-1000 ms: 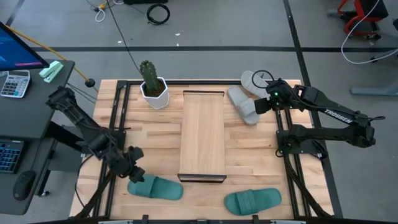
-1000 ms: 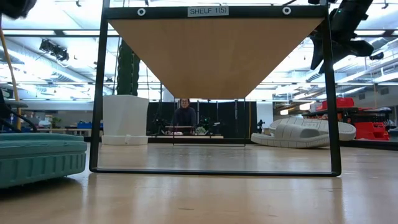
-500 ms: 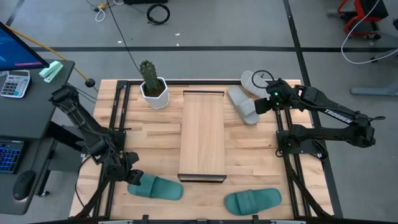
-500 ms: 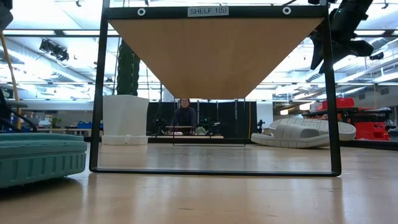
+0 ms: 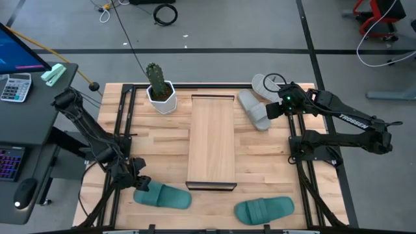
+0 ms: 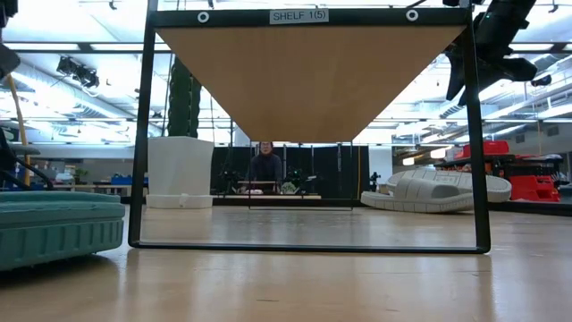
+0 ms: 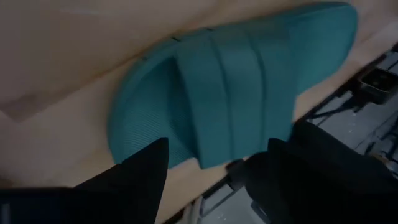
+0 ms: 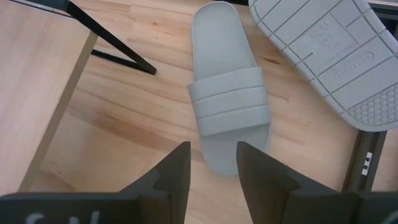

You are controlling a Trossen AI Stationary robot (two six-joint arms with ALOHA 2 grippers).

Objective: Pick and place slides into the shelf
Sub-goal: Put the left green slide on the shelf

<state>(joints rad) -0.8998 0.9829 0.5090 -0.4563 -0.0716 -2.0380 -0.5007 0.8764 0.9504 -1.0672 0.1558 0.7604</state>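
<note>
Two teal slides lie sole-down near the table's near edge: one (image 5: 162,195) at the left, also in the low view (image 6: 54,228), and one (image 5: 263,210) at the right. A grey slide (image 5: 253,109) lies strap-up right of the shelf (image 5: 211,142), and a second grey slide (image 5: 265,84) lies sole-up beside it. The shelf is a light-wood board raised on a black frame (image 6: 137,179). My left gripper (image 7: 217,165) is open, close above the left teal slide (image 7: 230,93) at one end. My right gripper (image 8: 214,163) is open above the strap-up grey slide (image 8: 227,93).
A potted cactus (image 5: 159,88) stands left of the shelf's far end. Black rails (image 5: 120,130) run along both table sides. A desk with a keyboard and calculator (image 5: 14,88) stands left of the table. A person (image 6: 265,165) sits far behind in the room.
My left gripper has moved down toward the table, closer to the left teal slide. The slides and my right arm have kept still.
</note>
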